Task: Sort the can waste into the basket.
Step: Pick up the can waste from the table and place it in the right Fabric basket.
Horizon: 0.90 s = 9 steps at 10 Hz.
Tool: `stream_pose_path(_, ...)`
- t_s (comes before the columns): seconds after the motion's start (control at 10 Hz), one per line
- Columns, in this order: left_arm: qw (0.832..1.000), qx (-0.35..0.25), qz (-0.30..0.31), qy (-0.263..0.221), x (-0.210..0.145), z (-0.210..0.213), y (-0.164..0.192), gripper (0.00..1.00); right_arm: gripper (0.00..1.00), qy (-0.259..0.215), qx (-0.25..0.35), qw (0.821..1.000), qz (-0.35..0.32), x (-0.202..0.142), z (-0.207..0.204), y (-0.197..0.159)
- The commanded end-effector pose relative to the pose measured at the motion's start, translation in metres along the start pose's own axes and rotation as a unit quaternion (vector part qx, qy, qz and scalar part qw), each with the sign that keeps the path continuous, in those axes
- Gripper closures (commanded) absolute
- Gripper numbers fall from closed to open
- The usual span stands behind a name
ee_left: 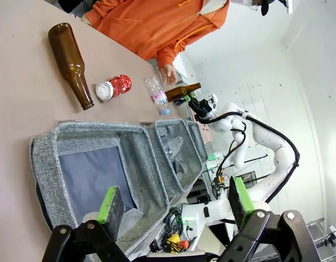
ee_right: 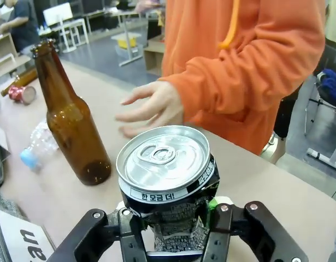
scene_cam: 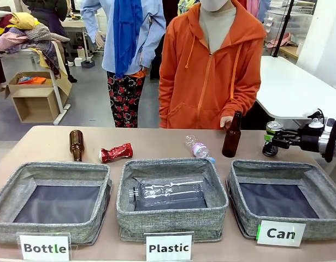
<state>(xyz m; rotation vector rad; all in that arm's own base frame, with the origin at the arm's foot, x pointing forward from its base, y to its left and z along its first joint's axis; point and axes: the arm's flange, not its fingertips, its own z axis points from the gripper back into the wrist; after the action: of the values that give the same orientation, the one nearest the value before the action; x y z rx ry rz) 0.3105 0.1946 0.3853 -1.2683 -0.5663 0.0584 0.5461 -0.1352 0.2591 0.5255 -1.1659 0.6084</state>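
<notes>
Now, front view: at middle right the right gripper [scene_cam: 272, 141] clamps a dented can [scene_cam: 274, 127], silver-topped, its body half hidden. A crushed, shiny red can [scene_cam: 116, 153] lies centre-left. The grey woven basket [scene_cam: 320, 183] sits lower right.

Left wrist view: the left gripper [ee_left: 176, 201] gapes wide, holding nothing, over a fabric bin [ee_left: 45, 164].

Right wrist view: jaws pinch the can's crumpled dark wall, logo hidden.

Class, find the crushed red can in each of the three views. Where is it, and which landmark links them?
Front view: red can left of centre, right of the lying brown bottle.
Left wrist view: red can upper left, beside that bottle's neck.
Right wrist view: red can at the upper left edge.
Shared landmark: the upright brown bottle by the person's hand.
</notes>
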Motion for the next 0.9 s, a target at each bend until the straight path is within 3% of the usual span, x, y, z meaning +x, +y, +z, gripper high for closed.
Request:
stream_pose_path(0.0, 1.0, -0.004, -0.011, 0.004, -0.001, 0.003, 0.0, 0.0, 1.0, 0.001, 0.015, 1.0, 0.024, 0.017, 0.027, 0.001)
stream_pose_path(0.2, 1.0, -0.004, -0.011, 0.004, -0.001, 0.003, 0.0, 0.0, 1.0, 0.051, 0.018, 0.999, -0.007, 0.048, 0.116, -0.019)
stream_pose_path(0.4, 1.0, -0.004, -0.011, 0.004, -0.001, 0.003, 0.0, 0.0, 1.0, 0.074, 0.032, 0.997, -0.011, 0.072, 0.185, -0.004)
stream_pose_path(0.6, 1.0, -0.004, -0.011, 0.004, -0.001, 0.003, 0.0, 0.0, 1.0, 0.102, 0.114, 0.988, 0.009, 0.096, 0.218, 0.046)
stream_pose_path(0.8, 1.0, -0.004, -0.011, 0.004, -0.001, 0.003, 0.0, 0.0, 1.0, 0.189, 0.197, 0.962, 0.015, 0.124, 0.229, 0.116)
